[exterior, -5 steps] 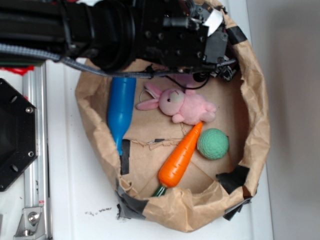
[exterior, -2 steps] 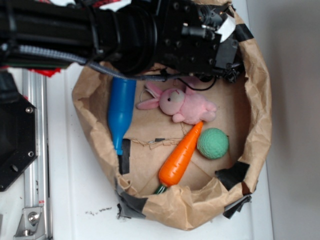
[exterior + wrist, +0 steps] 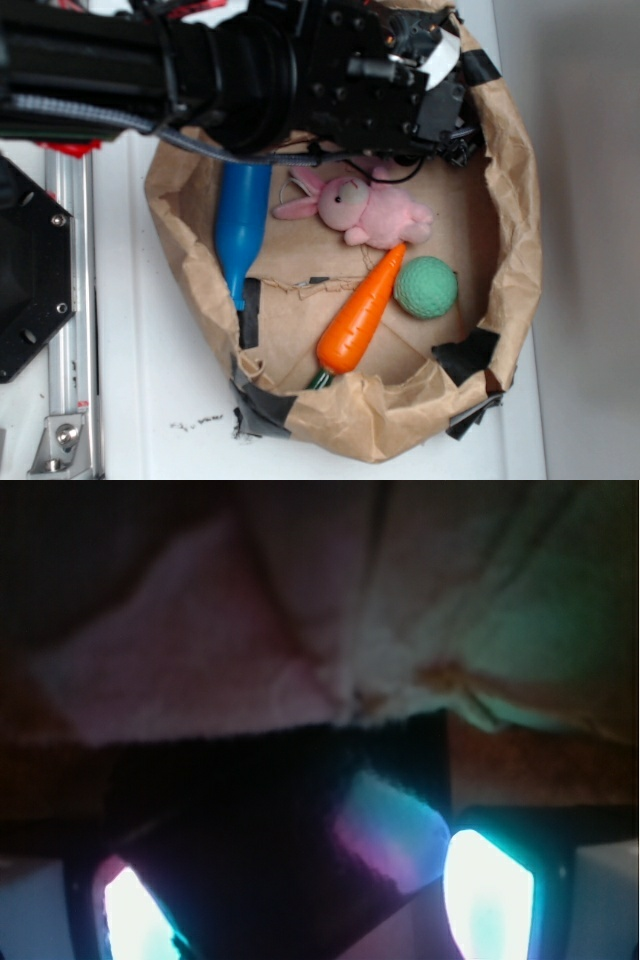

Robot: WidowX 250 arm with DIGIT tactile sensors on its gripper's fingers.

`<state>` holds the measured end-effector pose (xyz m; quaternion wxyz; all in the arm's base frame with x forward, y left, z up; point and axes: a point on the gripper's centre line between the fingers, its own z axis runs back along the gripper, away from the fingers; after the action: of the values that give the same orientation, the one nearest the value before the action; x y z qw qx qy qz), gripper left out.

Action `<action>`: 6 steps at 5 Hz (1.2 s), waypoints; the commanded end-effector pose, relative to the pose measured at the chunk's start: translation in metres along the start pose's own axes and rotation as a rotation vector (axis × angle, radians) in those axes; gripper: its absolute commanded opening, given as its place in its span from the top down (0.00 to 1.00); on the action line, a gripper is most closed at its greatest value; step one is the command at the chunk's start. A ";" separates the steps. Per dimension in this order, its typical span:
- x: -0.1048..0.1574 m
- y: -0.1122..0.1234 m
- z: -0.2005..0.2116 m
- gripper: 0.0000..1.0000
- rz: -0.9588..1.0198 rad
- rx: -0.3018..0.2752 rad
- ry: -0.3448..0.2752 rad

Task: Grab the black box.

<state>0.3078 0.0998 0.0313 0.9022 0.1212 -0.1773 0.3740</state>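
In the wrist view the black box (image 3: pixel 250 830) fills the space between my two glowing fingertips, sitting on the brown paper of the bag. It is turned at an angle, and one lit face is next to the right fingertip (image 3: pixel 487 895). My gripper (image 3: pixel 305 905) is open, with one fingertip on each side of the box. In the exterior view the gripper (image 3: pixel 450 145) is at the back right of the paper bag (image 3: pixel 510 200), and the arm hides the box.
Inside the bag lie a blue bottle (image 3: pixel 242 225), a pink plush bunny (image 3: pixel 365 212), an orange carrot (image 3: pixel 362 310) and a green ball (image 3: pixel 426 287). A black hexagonal plate (image 3: pixel 30 275) and a metal rail (image 3: pixel 68 330) are to the left of the bag.
The arm has barely moved, and the bag's rim has moved a little. The toys in the bag have stayed put.
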 end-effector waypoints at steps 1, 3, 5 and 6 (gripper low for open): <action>-0.020 0.006 0.074 1.00 -0.039 -0.177 0.053; -0.025 0.001 0.086 1.00 -0.071 -0.210 0.068; -0.023 -0.001 0.087 1.00 -0.092 -0.203 0.108; -0.018 0.006 0.074 0.00 -0.047 -0.155 0.087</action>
<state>0.2687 0.0495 0.0735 0.9316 0.0454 -0.1382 0.3331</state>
